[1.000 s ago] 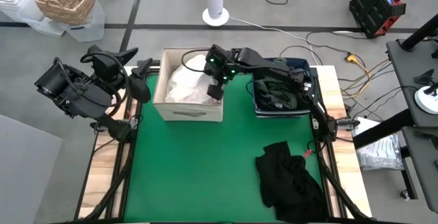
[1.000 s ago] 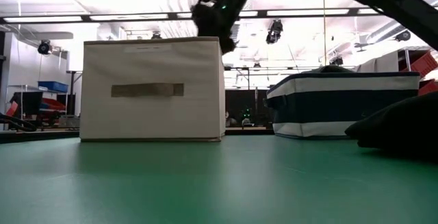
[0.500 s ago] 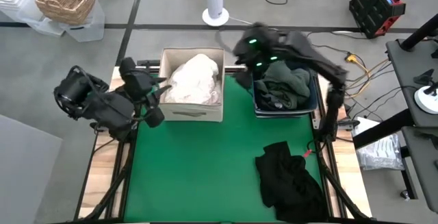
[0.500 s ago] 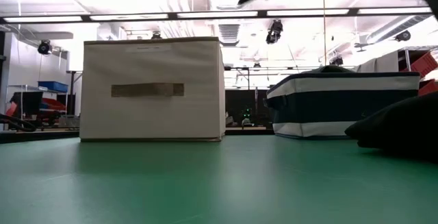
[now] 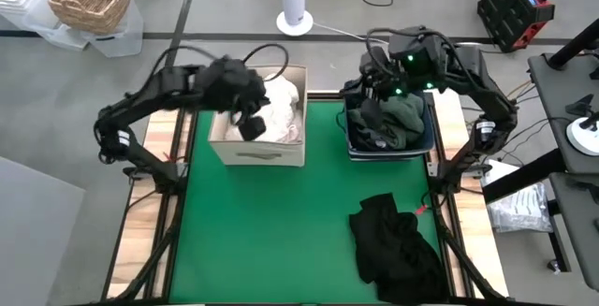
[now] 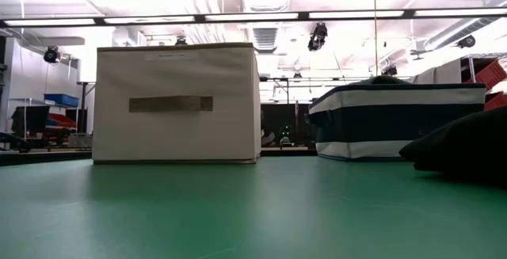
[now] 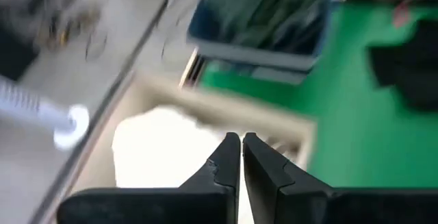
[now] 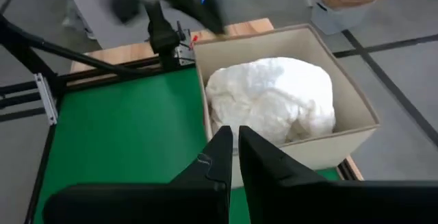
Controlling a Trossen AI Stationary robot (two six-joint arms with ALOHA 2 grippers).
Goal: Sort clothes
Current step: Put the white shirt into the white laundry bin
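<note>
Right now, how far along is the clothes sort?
Done: white clothes fill the beige box; the dark green garment lies in the navy bin. In hand: nothing; left gripper and right gripper are shut and empty. Left: the black clothes on the green mat.

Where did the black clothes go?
In the high view, the black clothes lie on the green mat near its front right corner, in front of the navy blue bin.
</note>
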